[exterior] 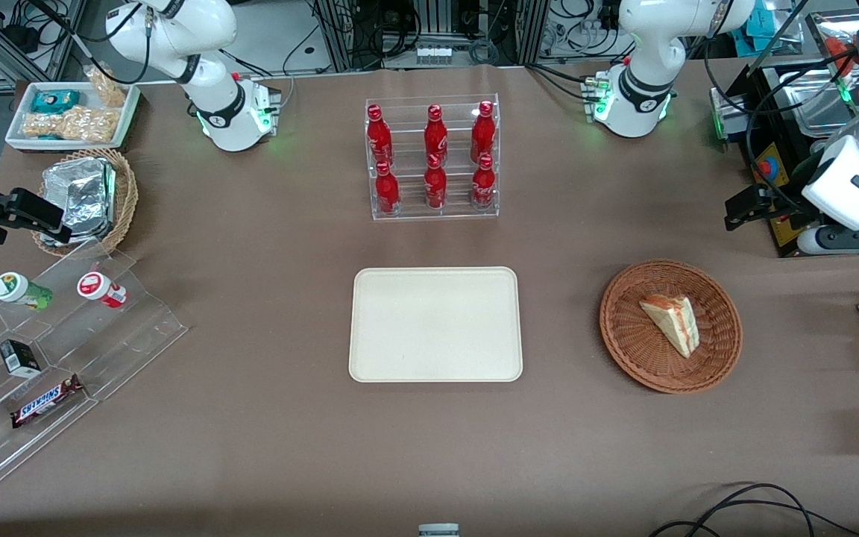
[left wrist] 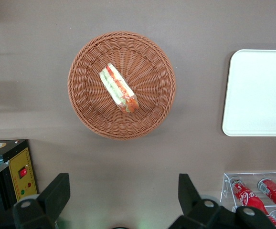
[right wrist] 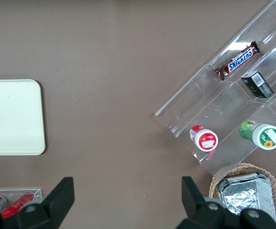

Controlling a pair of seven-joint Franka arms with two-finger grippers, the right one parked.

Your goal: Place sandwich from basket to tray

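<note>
The sandwich (exterior: pixel 672 322), a pale bread wedge with red and green filling, lies in the shallow reddish-brown wicker basket (exterior: pixel 623 339) toward the working arm's end of the table. In the left wrist view the sandwich (left wrist: pixel 119 88) lies near the middle of the basket (left wrist: pixel 83 112). The cream-beige tray (exterior: pixel 435 324) sits bare at the table's middle, beside the basket; it also shows in the left wrist view (left wrist: pixel 260 93). My left gripper (exterior: pixel 746 207) hangs high above the table, farther from the front camera than the basket. It is wide open and empty (left wrist: pixel 122 191).
A clear rack of red bottles (exterior: pixel 433 160) stands farther from the front camera than the tray. A black box with a yellow panel (exterior: pixel 772 171) sits near my gripper. A stepped acrylic stand with snacks (exterior: pixel 49 350), a tan foil-packet basket (exterior: pixel 120 198) and a white snack tray (exterior: pixel 127 112) are at the parked arm's end.
</note>
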